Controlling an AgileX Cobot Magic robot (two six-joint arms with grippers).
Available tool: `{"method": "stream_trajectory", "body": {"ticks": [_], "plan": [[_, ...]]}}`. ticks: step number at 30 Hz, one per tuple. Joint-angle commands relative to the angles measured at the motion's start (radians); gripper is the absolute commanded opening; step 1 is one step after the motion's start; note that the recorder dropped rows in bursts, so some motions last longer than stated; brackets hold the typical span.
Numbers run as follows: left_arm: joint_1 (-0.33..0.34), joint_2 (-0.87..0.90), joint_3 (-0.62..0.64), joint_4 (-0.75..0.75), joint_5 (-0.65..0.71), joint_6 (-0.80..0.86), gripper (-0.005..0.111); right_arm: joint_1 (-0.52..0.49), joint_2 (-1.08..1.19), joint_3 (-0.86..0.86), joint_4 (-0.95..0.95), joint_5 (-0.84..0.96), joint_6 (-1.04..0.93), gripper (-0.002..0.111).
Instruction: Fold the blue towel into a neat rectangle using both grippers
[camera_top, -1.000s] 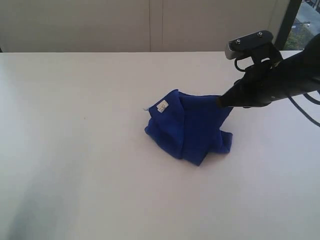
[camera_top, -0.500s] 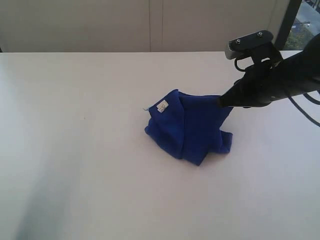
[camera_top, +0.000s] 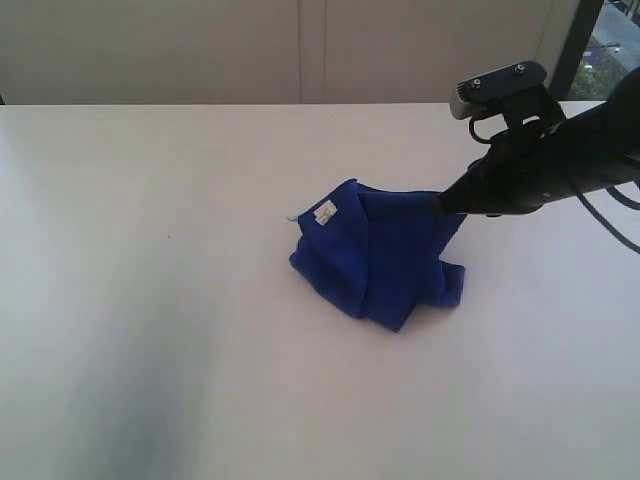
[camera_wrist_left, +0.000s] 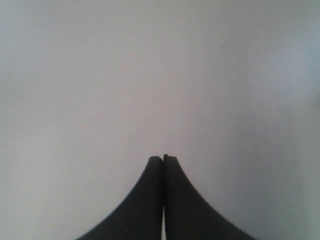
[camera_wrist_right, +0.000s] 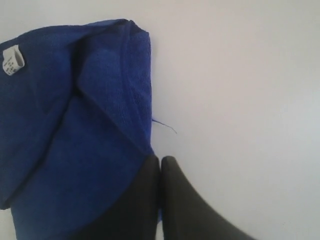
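The left gripper (camera_wrist_left: 163, 159) shows as two black jaws pressed flat together, their tips meeting along a hairline seam. They hang over a pale white worktop (camera_wrist_left: 150, 75), smooth and evenly lit. One tiny dark speck (camera_wrist_left: 222, 47) marks the worktop, well apart from the tips.

The only change I can see is the soft grey shade (camera_top: 150, 400) on the near left of the bench (camera_top: 120, 200), well left of the blue towel (camera_top: 380, 255). A second ago it sat as a darker streak tight in the near left corner. It has since slid rightward, and now lies broader and paler, closer to the middle.
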Motion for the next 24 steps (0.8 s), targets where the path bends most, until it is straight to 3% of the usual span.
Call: {"method": "stream_trajectory", "body": {"ticks": [1, 6, 12, 19, 24], "plan": [[-0.074, 0.216, -0.093, -0.234, 0.018, 0.227, 0.000, 0.005, -0.001, 0.004, 0.002, 0.032, 0.008, 0.000], [-0.197, 0.457, -0.217, -0.388, -0.057, 0.311, 0.000, 0.005, -0.001, 0.004, 0.002, 0.074, 0.008, 0.000], [-0.308, 0.688, -0.416, -0.546, -0.052, 0.426, 0.000, 0.005, -0.001, 0.004, 0.002, 0.074, 0.008, 0.000], [-0.327, 0.871, -0.663, -0.803, 0.153, 0.614, 0.000, 0.005, -0.001, 0.004, 0.016, 0.070, 0.008, 0.000], [-0.327, 0.939, -0.733, -0.961, 0.201, 0.736, 0.000, 0.005, -0.001, 0.004, 0.024, 0.072, 0.008, 0.000]]}}
